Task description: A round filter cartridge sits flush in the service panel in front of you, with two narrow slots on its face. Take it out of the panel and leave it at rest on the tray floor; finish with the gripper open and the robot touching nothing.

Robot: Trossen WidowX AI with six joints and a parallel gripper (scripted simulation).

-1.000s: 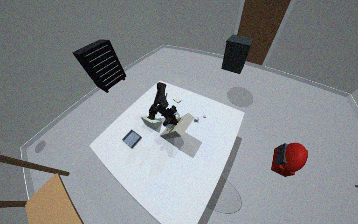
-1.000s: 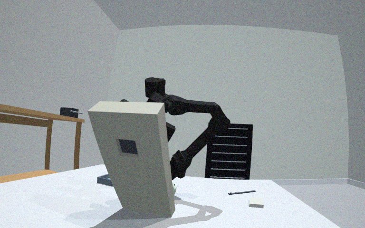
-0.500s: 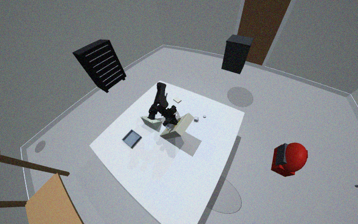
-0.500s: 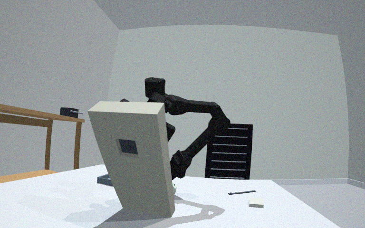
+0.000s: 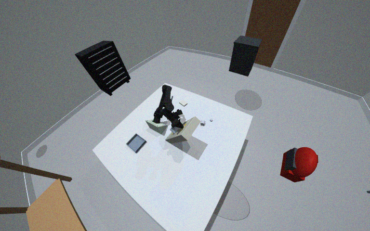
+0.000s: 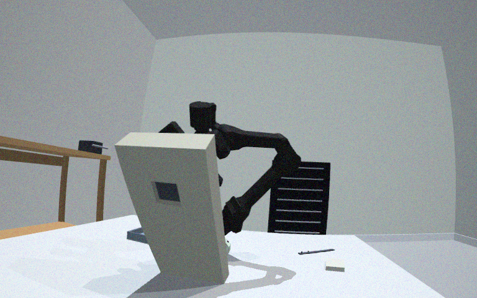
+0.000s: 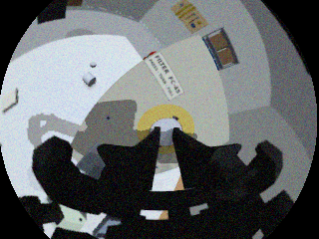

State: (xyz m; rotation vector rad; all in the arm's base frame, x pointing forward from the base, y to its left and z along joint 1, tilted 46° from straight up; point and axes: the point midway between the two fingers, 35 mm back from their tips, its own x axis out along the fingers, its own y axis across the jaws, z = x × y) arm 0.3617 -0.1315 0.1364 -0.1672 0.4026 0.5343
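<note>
The service panel (image 5: 192, 125) (image 6: 191, 231) (image 7: 201, 75) is a beige leaning block. In the wrist view the round pale face of the filter cartridge (image 7: 166, 123) shows inside a yellow ring (image 7: 145, 117) on the panel. My gripper (image 7: 165, 128) is at that face, its narrow fingertips close together and shut on the cartridge. The fingertips cover the slots, and I cannot tell how deep they sit. In the exterior view the panel hides the fingers. The tray (image 5: 136, 143) (image 6: 136, 236), dark-rimmed with a blue-grey floor, stands apart from the panel, with nothing visible in it.
A pale green wedge-shaped block (image 5: 156, 127) stands beside the arm, between it and the tray. A small flat pale block (image 5: 183, 103) (image 6: 335, 266), a dark pen-like rod (image 6: 316, 251) and two small light pieces, one a stubby cylinder (image 5: 202, 122) (image 7: 89, 79), lie on the table.
</note>
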